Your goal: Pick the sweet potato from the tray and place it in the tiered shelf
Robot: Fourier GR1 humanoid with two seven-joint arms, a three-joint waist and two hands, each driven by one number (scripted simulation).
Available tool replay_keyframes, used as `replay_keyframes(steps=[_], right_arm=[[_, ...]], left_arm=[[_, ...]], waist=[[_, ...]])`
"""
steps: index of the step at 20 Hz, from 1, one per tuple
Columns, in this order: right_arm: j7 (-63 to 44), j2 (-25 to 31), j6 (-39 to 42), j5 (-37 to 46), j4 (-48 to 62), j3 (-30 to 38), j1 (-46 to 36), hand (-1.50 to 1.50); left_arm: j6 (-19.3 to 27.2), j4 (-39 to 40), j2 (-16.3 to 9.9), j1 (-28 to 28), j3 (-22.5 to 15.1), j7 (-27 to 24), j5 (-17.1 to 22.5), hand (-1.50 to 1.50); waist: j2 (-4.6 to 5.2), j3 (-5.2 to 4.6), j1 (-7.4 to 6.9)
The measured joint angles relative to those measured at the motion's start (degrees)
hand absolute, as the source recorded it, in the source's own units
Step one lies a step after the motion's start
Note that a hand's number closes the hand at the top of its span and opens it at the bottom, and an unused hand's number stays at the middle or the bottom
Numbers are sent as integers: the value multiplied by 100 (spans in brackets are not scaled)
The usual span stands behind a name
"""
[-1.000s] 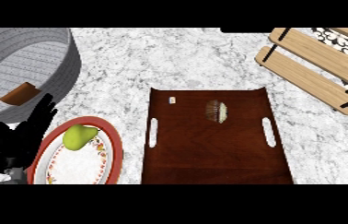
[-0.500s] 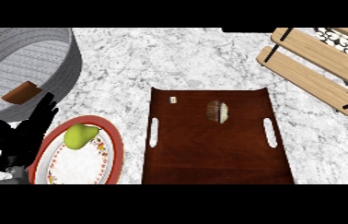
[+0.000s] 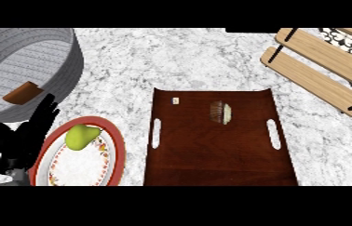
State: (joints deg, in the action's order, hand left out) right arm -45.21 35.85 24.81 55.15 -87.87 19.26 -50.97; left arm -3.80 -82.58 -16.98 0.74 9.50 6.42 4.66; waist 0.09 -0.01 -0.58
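A dark brown wooden tray with two white handle slots lies on the marble counter at centre. On its far part rests a small brownish oval thing, the sweet potato. The wooden tiered shelf stands at the upper right, its slats slanting toward the right edge. My left hand shows at the left edge, black fingers straight and pointing up, holding nothing. My right hand is not in sight.
A red-rimmed plate with a green pear sits at lower left beside my left hand. A grey round basket holding a brown item fills the upper left.
The view has shifted slightly; the plate and pear sit a touch further right. Nothing on the tray has moved.
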Motion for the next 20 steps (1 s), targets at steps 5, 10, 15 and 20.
replay_keyframes(steps=[5, 10, 15, 20], right_arm=[[365, 65, -687, 22, 816, 150, -16, 150], [650, 195, -1105, -6, 1584, 275, -41, 150], [784, 304, -1724, 36, 2239, 518, 46, -150], [1247, 488, -1993, 69, 2942, 428, 19, -150]], left_arm=[[-81, -108, -33, 83, 65, 47, 3, 0], [-188, -49, -43, 108, 141, -43, 20, 0], [-143, 122, -2, -66, 152, -60, -57, 0], [-143, 65, 62, -10, 124, -41, -124, 0]], waist=[[1, 1, -7], [2, 0, -7], [8, 1, 2], [6, 1, -8]])
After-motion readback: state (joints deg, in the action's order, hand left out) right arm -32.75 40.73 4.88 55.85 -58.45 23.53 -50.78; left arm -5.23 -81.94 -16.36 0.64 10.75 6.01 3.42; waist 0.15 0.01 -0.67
